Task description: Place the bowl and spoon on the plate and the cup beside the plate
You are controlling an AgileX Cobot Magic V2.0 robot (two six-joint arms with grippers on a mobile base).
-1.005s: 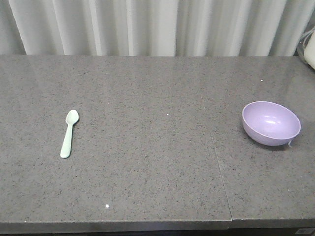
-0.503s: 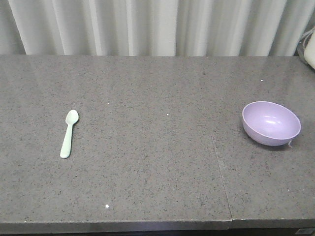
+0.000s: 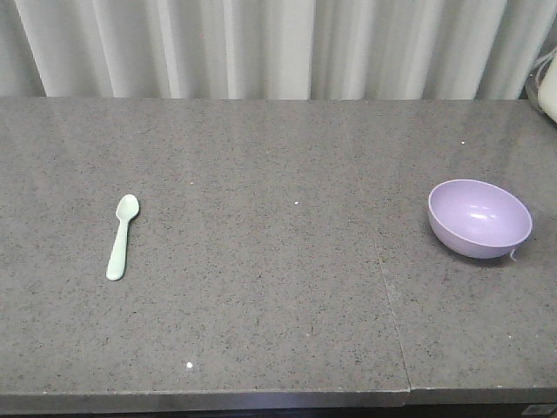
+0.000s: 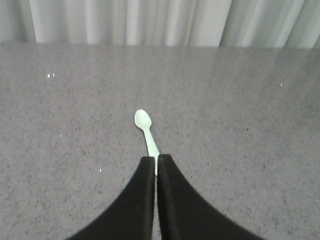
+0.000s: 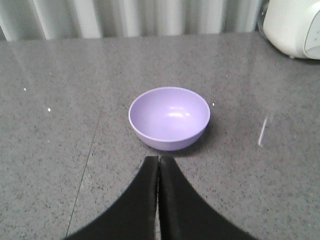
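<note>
Lying unmoved since a second ago, the short mint-green plastic spoon point(image 3: 122, 237) is found at nine o'clock on the grey speckled tabletop point(image 3: 261, 331), the small lilac plastic bowl point(image 3: 479, 218) at three. Left pincer point(image 4: 156, 160) and right pincer point(image 5: 158, 160) are kept closed, empty; nothing is judged begun.

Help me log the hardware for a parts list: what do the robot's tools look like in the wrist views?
The left tool and right tool look alike: each has two smooth matte-black fingers, broad at the base and curving inward to narrow tips. No cables, markings or labels show. The arms themselves are out of view.
</note>
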